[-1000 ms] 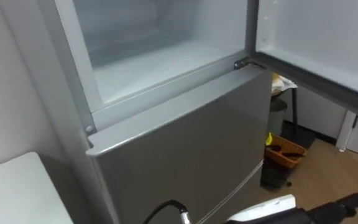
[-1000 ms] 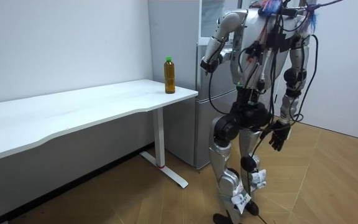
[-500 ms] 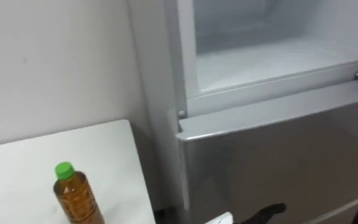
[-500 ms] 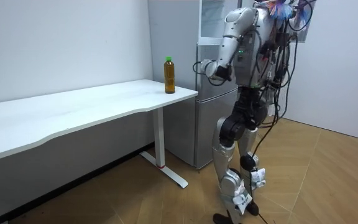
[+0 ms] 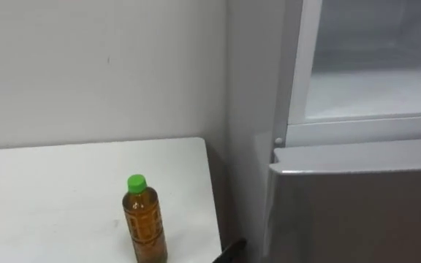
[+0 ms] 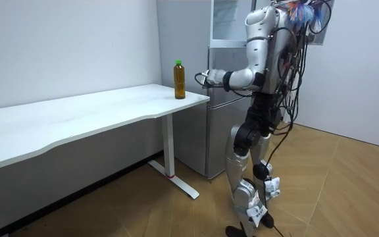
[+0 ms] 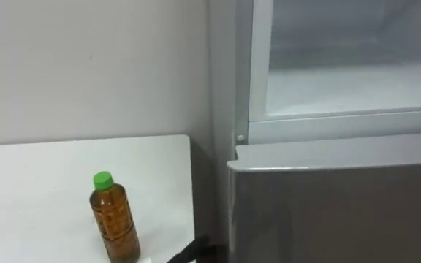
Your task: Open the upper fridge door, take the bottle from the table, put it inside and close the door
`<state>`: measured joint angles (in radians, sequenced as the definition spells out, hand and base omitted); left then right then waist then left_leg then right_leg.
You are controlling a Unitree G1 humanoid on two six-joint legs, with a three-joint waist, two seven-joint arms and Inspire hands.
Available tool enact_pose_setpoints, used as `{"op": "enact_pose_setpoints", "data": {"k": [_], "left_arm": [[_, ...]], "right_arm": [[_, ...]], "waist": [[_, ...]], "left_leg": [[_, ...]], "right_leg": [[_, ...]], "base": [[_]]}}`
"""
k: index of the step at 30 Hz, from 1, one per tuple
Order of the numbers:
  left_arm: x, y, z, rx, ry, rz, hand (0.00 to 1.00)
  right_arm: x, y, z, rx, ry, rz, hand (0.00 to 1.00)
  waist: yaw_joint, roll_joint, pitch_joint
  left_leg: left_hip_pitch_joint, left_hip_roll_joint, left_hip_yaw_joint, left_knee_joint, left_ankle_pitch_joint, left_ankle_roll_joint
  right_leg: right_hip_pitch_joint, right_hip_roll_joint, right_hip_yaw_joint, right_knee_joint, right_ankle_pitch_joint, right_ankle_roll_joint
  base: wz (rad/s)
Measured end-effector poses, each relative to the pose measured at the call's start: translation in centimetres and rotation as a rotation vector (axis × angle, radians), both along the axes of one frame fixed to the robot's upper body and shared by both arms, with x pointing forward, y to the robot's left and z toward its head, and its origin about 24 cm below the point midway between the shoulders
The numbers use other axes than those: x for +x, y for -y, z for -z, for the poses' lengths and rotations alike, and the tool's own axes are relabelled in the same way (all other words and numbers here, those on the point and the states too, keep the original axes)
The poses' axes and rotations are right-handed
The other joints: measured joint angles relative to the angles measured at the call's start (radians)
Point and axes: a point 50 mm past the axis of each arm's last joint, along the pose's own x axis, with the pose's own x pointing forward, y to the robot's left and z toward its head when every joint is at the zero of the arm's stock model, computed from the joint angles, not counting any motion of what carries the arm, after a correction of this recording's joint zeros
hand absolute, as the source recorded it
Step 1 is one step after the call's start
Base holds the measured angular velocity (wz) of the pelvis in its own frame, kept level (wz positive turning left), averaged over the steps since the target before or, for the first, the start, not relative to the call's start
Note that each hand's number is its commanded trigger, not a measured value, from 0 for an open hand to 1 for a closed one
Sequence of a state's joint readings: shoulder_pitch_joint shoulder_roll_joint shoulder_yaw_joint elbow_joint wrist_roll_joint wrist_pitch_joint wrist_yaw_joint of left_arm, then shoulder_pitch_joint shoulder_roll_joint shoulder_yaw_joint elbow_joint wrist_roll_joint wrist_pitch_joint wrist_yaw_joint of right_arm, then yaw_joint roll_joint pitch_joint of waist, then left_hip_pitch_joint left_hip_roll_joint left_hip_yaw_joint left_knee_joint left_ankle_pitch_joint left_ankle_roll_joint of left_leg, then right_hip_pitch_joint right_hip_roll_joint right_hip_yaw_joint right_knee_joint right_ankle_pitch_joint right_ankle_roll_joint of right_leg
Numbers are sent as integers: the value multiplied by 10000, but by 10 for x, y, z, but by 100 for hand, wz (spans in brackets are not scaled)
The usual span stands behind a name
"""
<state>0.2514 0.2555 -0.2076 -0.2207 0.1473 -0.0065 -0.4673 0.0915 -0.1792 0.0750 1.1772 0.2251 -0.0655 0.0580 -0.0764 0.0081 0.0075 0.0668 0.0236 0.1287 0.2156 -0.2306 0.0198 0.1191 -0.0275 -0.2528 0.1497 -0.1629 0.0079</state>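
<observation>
Near the corner of the white table (image 5: 50, 190), just beside the fridge (image 5: 251, 109): the bottle (image 5: 144, 221), upright, amber, green-capped, touched by nothing. Upper fridge compartment (image 5: 375, 95) open, white inside; lower door (image 5: 357, 212) closed. Standing before the fridge, turned toward the table. Left hand (image 6: 206, 78) held out at bottle height, near the bottle but apart from it. Too small to tell how far the fingers spread.
</observation>
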Motion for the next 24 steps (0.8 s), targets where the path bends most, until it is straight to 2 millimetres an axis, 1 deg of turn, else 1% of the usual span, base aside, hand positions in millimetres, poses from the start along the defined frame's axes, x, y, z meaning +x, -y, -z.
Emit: {"op": "enact_pose_setpoints", "data": {"k": [3, 4, 5, 6, 7, 8, 10, 11, 13, 14, 15, 16, 17, 18, 19, 20, 21, 22, 23, 24], "left_arm": [[-12, -13, 19, 717, -728, -569, 0], [-15, -16, 24, 891, -803, -756, 0], [-15, -16, 25, 932, -714, -788, 0], [-18, -17, 31, 1049, -782, -891, 0], [-24, -18, 40, 1084, -929, -975, 0], [-25, -18, 43, 1031, -927, -1024, 0], [-34, -22, 58, 1045, -1232, -1395, 0], [-37, -23, 61, 972, -1174, -1517, 0], [-41, -21, 68, 693, -1028, -1884, 0], [-43, -21, 69, 621, -1019, -1966, 0], [-48, -26, 72, 291, -1103, -2364, 0], [-55, -34, 79, 27, -1367, -2975, 0], [-61, -42, 86, 82, -1715, -3409, 0], [-70, -54, 91, -229, -1819, -4124, 0], [-83, -74, 106, 42, -2604, -5322, 0], [-93, -86, 115, 280, -3146, -6023, 0], [-118, -109, 133, 1119, -4449, -7365, 0], [-149, -126, 149, 2019, -5887, -8676, 0], [-162, -131, 155, 2421, -6435, -9167, 0], [-189, -138, 161, 3295, -7425, -9706, 0]], "right_arm": [[0, 0, 0, -19, -5, -45, 0], [1, 0, 0, -79, 3, -215, 0], [0, 0, 0, -97, 15, -276, 0], [-1, 1, -1, -126, -2, -309, 0], [-3, 2, -1, -165, -16, -302, 0], [-5, 3, -1, -191, -37, -295, 0], [-9, 4, -1, -230, -52, -207, 0], [-9, 5, -1, -225, 0, -180, 0], [-14, 8, -3, -280, 58, 80, 0], [-15, 9, -3, -300, 66, 152, 0], [-16, 11, -4, -376, 181, 297, 0], [-18, 13, -5, -507, 314, 405, 0], [-18, 14, -5, -564, 354, 501, 0], [-22, 16, -6, -655, 387, 697, 0], [-24, 18, -6, -769, 374, 756, 0], [-24, 18, -6, -780, 367, 778, 0], [-26, 18, -6, -766, 347, 783, 0], [-28, 16, -5, -716, 303, 781, 0], [-30, 15, -5, -688, 270, 790, 0], [-34, 13, -4, -633, 170, 843, 0]], "waist": [[58, -22, 11], [96, 2, -5], [116, -41, 10], [191, -37, -33], [223, 35, -92], [256, 55, -117], [335, 71, -117], [347, 60, -122], [517, 12, -154], [561, 11, -154], [590, 4, -159], [620, 6, -159], [639, 10, -158], [739, -8, -169], [849, -9, -169], [851, -17, -172], [845, -53, -185], [837, -118, -200], [834, -156, -200], [844, -139, -182]], "left_leg": [[-50, -52, -41, 66, -12, 19], [-68, -68, -41, 62, -19, 28], [-65, -68, -40, 64, -14, 33], [-55, -69, -36, 67, -5, 42], [-1, -68, -33, 73, -4, 43], [27, -67, -27, 73, -4, 43], [154, -73, 1, 46, 12, 18], [159, -91, 10, 48, 13, 14], [186, -100, 3, 47, 36, -24], [198, -98, -5, 45, 38, -27], [215, -95, -17, 26, 44, -40], [251, -92, -15, -26, 55, -58], [260, -89, -15, -32, 60, -66], [270, -80, -16, -42, 56, -73], [268, -70, -19, -8, 46, -91], [255, -62, -30, 7, 38, -104], [237, -47, -51, 73, 18, -133], [227, -44, -84, 85, 9, -146], [219, -46, -116, 87, 5, -151], [164, -58, -205, 140, -28, -145]], "right_leg": [[26, -50, 11, 8, -68, 5], [27, -64, 19, 10, -107, -15], [27, -67, 18, 14, -110, -14], [37, -69, 6, 15, -118, -25], [96, -62, 16, 11, -123, -30], [111, -60, 24, 15, -126, -34], [131, -56, 25, 35, -181, -72], [125, -53, 18, 45, -201, -81], [155, -30, 0, 52, -228, -104], [162, -17, 15, 49, -233, -112], [170, -6, 19, 47, -248, -124], [182, 5, 9, 28, -252, -132], [185, 9, 5, 22, -256, -139], [181, 26, 2, 19, -269, -157], [166, 40, 1, 11, -280, -172], [159, 49, -12, 5, -285, -180], [149, 66, -26, -1, -294, -193], [176, 75, -72, -3, -294, -196], [186, 73, -99, -10, -294, -196], [190, 69, -118, -14, -299, -189]], "base": [[9], [4], [0], [-3], [-3], [-3], [0], [0], [3], [0], [0], [-3], [0], [0], [0], [0], [6], [8], [13], [11]]}}
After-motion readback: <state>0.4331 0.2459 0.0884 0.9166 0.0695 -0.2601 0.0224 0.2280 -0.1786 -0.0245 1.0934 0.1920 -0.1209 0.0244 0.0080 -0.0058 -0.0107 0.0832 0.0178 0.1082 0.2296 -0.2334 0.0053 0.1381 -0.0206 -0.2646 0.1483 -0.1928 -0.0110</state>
